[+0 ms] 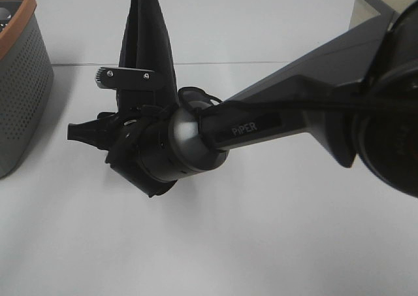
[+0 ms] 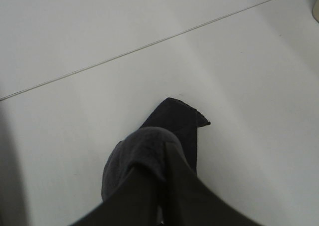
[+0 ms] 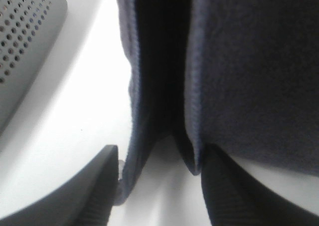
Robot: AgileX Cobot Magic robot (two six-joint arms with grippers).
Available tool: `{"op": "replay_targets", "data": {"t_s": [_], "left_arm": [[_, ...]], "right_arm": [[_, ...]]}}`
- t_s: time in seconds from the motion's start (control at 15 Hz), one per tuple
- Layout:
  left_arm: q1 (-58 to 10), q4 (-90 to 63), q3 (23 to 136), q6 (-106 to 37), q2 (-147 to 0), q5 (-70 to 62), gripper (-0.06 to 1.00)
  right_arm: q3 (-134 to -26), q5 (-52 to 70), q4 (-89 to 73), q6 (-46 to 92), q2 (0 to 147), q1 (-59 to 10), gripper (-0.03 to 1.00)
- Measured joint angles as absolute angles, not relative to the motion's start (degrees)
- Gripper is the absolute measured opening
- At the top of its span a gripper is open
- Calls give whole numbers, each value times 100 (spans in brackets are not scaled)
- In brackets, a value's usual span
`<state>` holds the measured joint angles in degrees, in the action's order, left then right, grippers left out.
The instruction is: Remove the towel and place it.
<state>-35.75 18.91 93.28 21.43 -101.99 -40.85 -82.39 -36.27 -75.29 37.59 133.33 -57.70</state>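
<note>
Lift done, placing next. Left gripper [image 2: 152, 161] is clamped on the towel [image 2: 174, 123], which dangles above the table [image 2: 239, 61]. Right gripper [image 3: 160, 152] is released, with its fingers either side of the hanging folds. Next I'd pinch the lower edge, spread it and lay it flat.

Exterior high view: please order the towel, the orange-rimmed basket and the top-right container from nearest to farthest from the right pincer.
1. The towel, hanging at the right pincer.
2. The orange-rimmed basket, left edge.
3. The container, top-right corner.
</note>
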Motion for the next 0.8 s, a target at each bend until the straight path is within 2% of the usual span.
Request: {"op": "replay_targets", "data": {"t_s": [0.27,0.53,0.8], "left_arm": [[-3575,1885,9328,2137,-10199,-4085,0],[-3575,1891,9328,2137,-10199,-4085,0],[-3575,1891,9328,2131,-10199,-4085,0]], "right_arm": [[-8308,-3661,-7563,3816,13487,-5770,52],[-8314,-3678,-7775,4905,13230,-5770,52],[-8314,-3690,-8846,5615,13126,-5770,52]]}}
